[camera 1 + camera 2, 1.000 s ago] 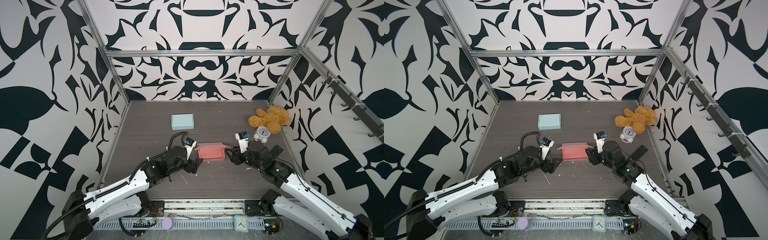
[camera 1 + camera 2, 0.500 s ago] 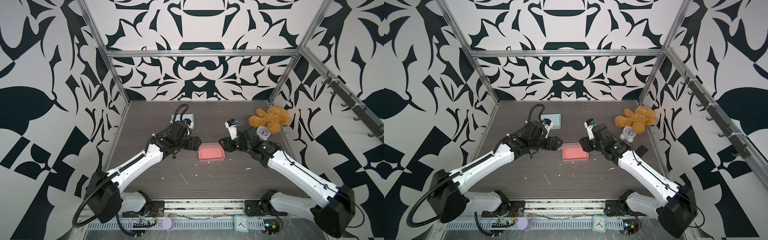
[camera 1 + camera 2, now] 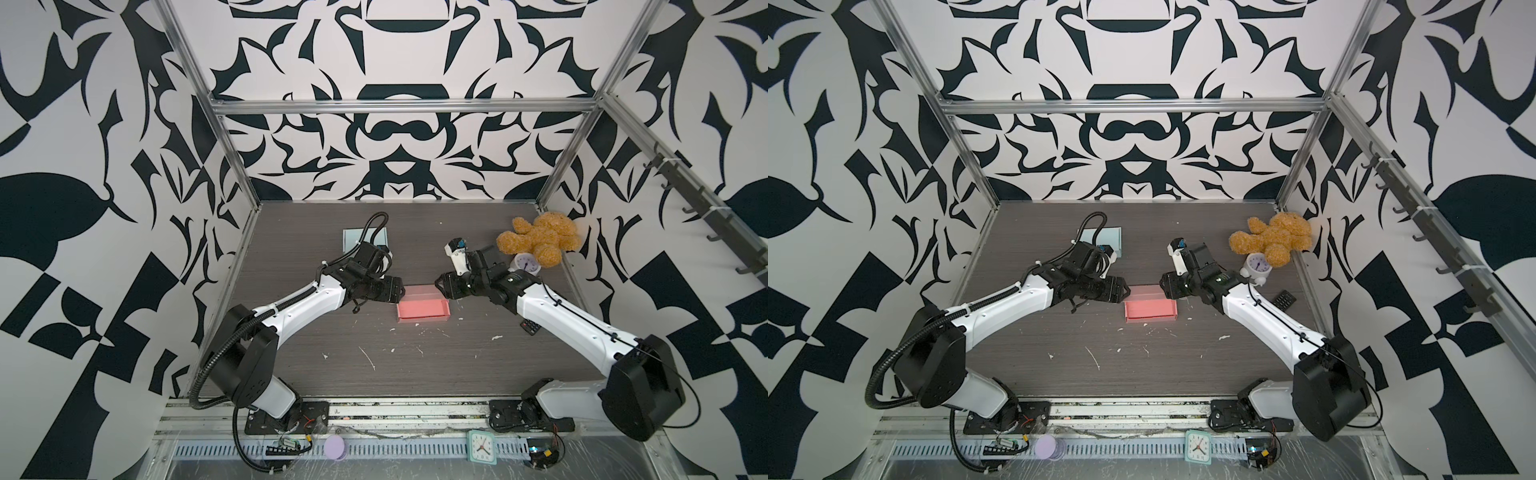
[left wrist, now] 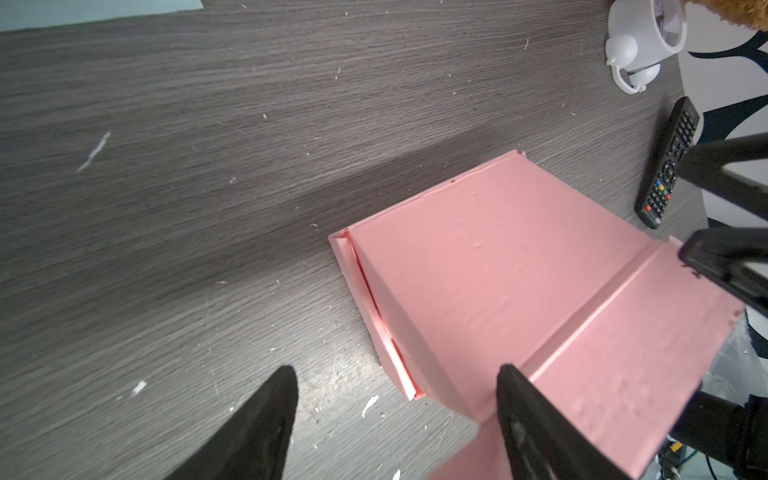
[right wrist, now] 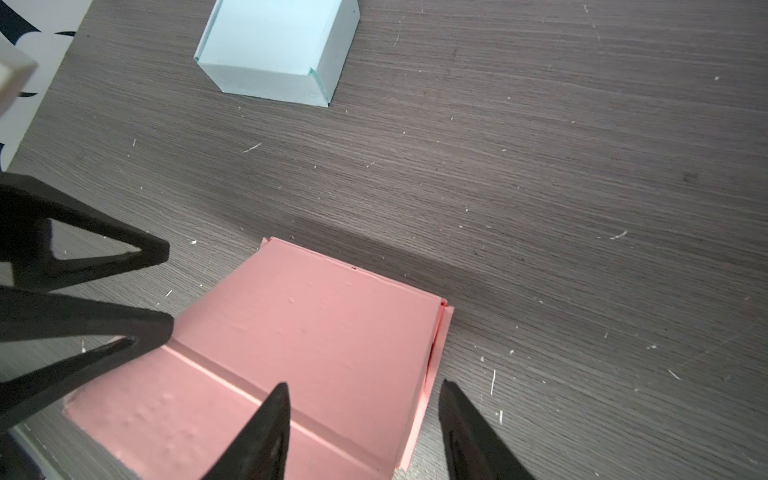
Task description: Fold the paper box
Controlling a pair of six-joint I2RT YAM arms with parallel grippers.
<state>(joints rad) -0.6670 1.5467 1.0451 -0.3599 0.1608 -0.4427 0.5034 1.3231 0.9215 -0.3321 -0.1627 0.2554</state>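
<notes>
Since the pink box (image 3: 422,311) already has its side walls (image 4: 376,320) up and the big panel (image 5: 316,316) stands raised at the back, I'd call this partly done. It sits on the table (image 3: 415,374), well apart from the teddy bear (image 3: 536,239).

What's left, I think: the body is still open and the creased strip (image 4: 644,340) sticks out untucked. The right pincer (image 5: 363,384) is between the teddy bear and the box, jaws apart, straddling a box edge and gripping nothing. The left pincer (image 4: 395,374), on the box's far side from the teddy bear, is spread wide too, with nothing clamped.
</notes>
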